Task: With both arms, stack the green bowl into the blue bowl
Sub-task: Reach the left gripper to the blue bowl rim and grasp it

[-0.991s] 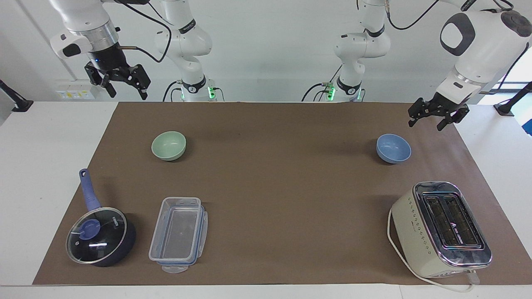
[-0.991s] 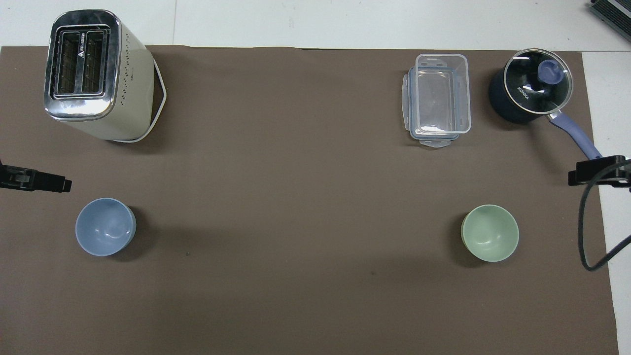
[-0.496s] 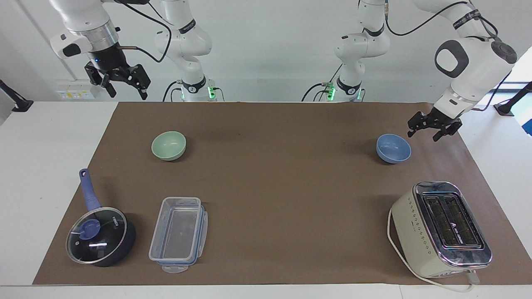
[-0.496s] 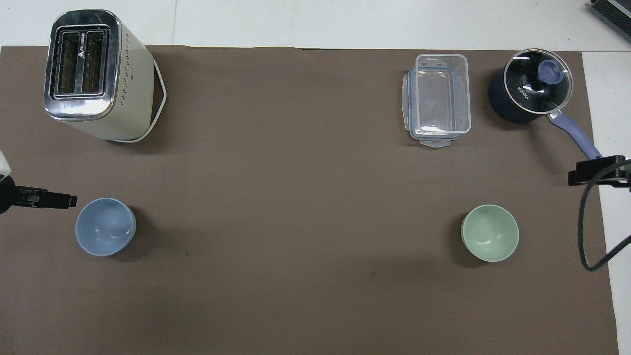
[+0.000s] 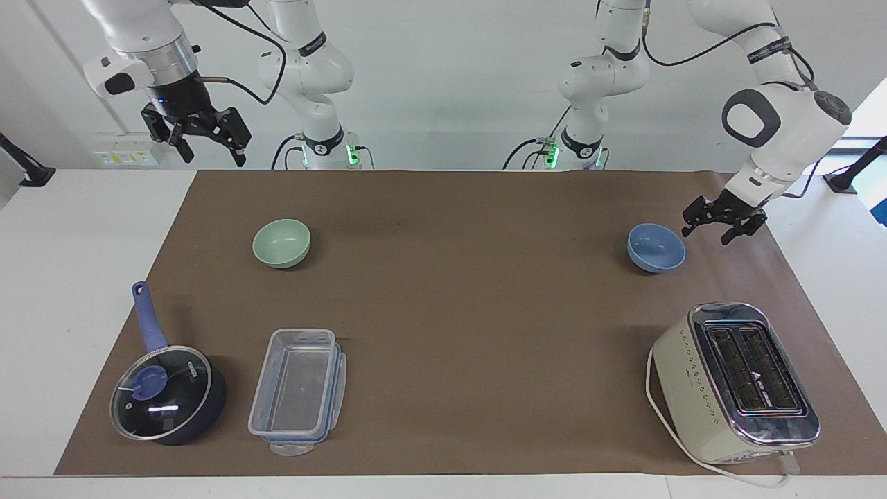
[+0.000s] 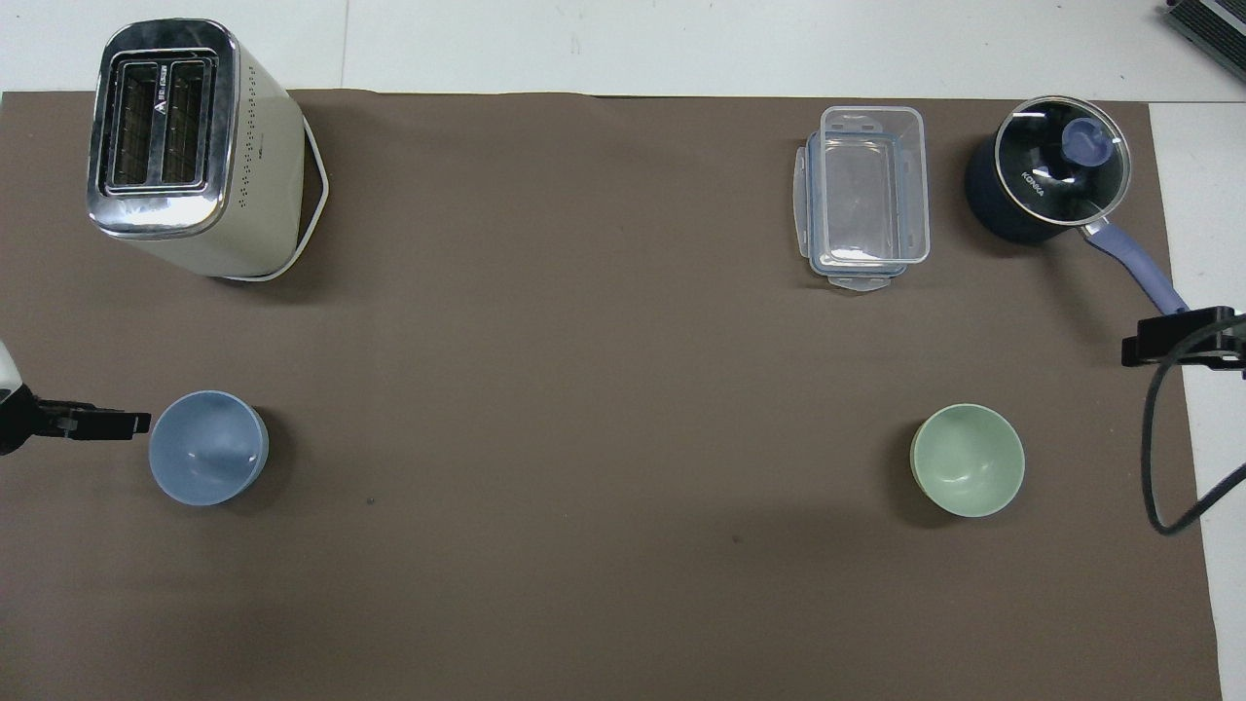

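A: What is being changed nearest the robots?

B: The left gripper [image 5: 721, 229] is being brought down and in toward the blue bowl [image 5: 655, 247]. A second ago it was being held higher, over the mat's edge at the left arm's end; now it is being carried low, just beside the bowl's rim, apart from it as far as can be judged. Its fingers are being kept spread, with nothing between them.

A: And the right gripper [image 5: 205, 141]?

B: It is being held up in the air at the right arm's end, unmoved over the last second, fingers parted and empty. That arm is being kept waiting.

A: What is being signalled for the task?

B: Probably the blue bowl is being approached first, to be steadied or shifted. No stacking is being done yet.

A: How is the green bowl [image 5: 281, 243] being seen?

B: It is being shown upright, pale mint, smooth and empty, resting on the brown mat [image 5: 443, 312] toward the right arm's end, well apart from the blue bowl.

A: And farther out?

B: A lidded saucepan [image 5: 168, 394], a clear plastic box [image 5: 298, 391] and a toaster [image 5: 736, 382] are being left untouched.
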